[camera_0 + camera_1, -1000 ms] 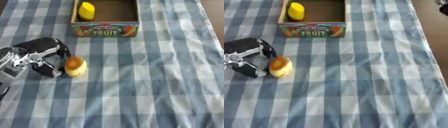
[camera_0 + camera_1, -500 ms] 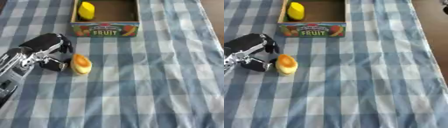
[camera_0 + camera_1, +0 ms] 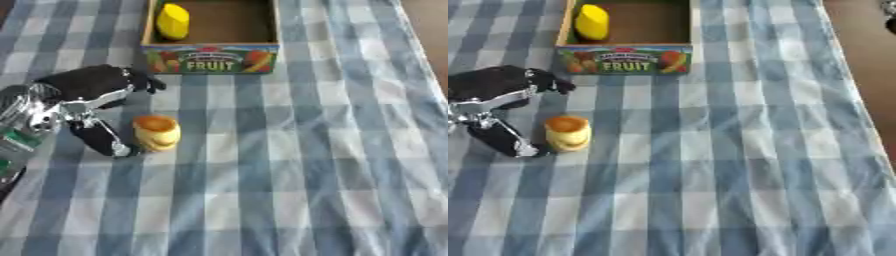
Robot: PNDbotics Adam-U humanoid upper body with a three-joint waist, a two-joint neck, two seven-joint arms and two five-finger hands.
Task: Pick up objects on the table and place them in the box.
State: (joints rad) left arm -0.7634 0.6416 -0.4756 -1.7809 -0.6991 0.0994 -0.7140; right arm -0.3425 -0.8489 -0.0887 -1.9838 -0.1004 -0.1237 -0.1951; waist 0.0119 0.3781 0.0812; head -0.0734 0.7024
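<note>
A small yellow cake-like thing with an orange top (image 3: 157, 132) stands upright on the checked cloth, left of the middle. My left hand (image 3: 83, 86) comes in from the left and is open. Its fingers (image 3: 140, 81) stretch out above and behind the thing, and its thumb (image 3: 101, 138) points down with its tip just left of the thing, touching or nearly so. The cardboard box marked FRUIT (image 3: 210, 59) stands at the far middle with a yellow lemon-like fruit (image 3: 172, 21) in its left corner. A bit of my right hand shows at the top right corner of the right eye view.
A blue and white checked cloth (image 3: 306, 160) covers the table. Its right edge (image 3: 859, 85) runs along the right side, with brown floor beyond. The silver and black forearm (image 3: 26, 125) lies along the left edge.
The fingers have lifted and spread away from the yellow thing, reaching further toward the box. The thing has gone from tilted to upright and stays about where it was.
</note>
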